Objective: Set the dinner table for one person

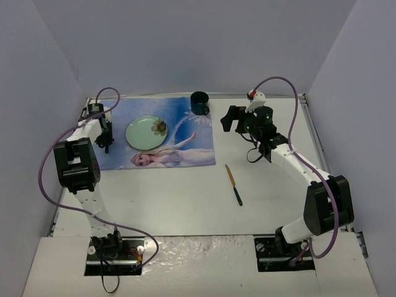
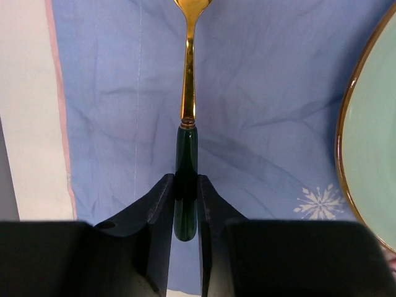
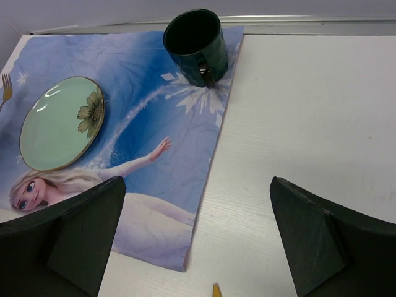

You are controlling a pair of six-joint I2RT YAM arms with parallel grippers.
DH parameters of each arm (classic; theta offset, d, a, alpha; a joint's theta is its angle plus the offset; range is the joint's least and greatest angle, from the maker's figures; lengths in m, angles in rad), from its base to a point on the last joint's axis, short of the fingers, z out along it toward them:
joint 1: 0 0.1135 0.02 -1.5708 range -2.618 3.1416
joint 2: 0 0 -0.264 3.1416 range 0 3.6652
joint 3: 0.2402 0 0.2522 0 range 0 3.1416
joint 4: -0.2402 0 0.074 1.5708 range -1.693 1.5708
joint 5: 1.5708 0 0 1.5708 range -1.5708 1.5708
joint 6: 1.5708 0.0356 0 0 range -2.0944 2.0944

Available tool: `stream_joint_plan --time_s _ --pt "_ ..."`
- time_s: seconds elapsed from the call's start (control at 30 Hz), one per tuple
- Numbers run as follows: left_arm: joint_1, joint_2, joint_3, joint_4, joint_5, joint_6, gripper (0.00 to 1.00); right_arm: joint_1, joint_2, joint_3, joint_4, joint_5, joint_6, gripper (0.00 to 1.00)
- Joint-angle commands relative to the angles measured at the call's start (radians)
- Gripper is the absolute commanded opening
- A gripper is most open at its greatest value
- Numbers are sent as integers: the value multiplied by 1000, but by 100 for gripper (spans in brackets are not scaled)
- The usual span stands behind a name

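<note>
Left gripper [image 2: 185,189] clamps the dark green handle of a gold fork [image 2: 188,80] over the blue printed cloth placemat [image 2: 260,111], left of the pale green round plate [image 2: 371,136]. Right gripper [image 3: 195,204] hangs wide open near the dark green mug [image 3: 197,43]. Everything sits on the large white dinner table [image 1: 185,204], a gold green-handled knife [image 1: 233,184] lying right of the placemat.

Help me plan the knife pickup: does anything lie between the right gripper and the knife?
Nothing visible does. The knife lies alone on the table, right of the placemat; only bare table separates it from the open right gripper.
</note>
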Motion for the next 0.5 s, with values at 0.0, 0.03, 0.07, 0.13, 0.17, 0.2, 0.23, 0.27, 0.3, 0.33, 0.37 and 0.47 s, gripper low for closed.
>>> stream_joint_plan --time_s 0.0,0.03,0.07,0.13,0.17,0.2,0.23,0.27,0.3,0.33,0.37,0.47 --pt "4 -20 48 20 0 42 0 7 -51 8 27 -11 -15 100" --pt "4 -18 42 27 4 41 0 7 -50 10 24 -12 -15 100" --pt "4 -16 36 30 6 40 0 7 -50 12 21 -13 -15 100" --pt "4 -12 27 33 5 41 0 7 -50 11 18 -14 -17 100" --pt "5 -9 21 34 2 43 0 6 -50 10 15 -15 -18 100" --pt "5 -6 16 36 -1 44 0 5 -50 9 12 -15 -20 100" --pt "5 -4 13 38 -5 44 0 5 -52 9 8 -14 -21 100" --pt "5 -5 9 38 -9 42 0 4 -54 7 4 -14 -23 100" --pt "5 -6 5 39 -12 40 0 4 -56 6 0 -13 -24 100" --pt "6 -7 0 41 -11 40 0 4 -58 6 -1 -11 -25 100" --pt "6 -14 -8 41 -12 39 0 4 -60 3 -2 -11 -25 100" --pt "14 -32 -38 57 -12 36 0 4 -65 -7 -5 -11 -24 100"
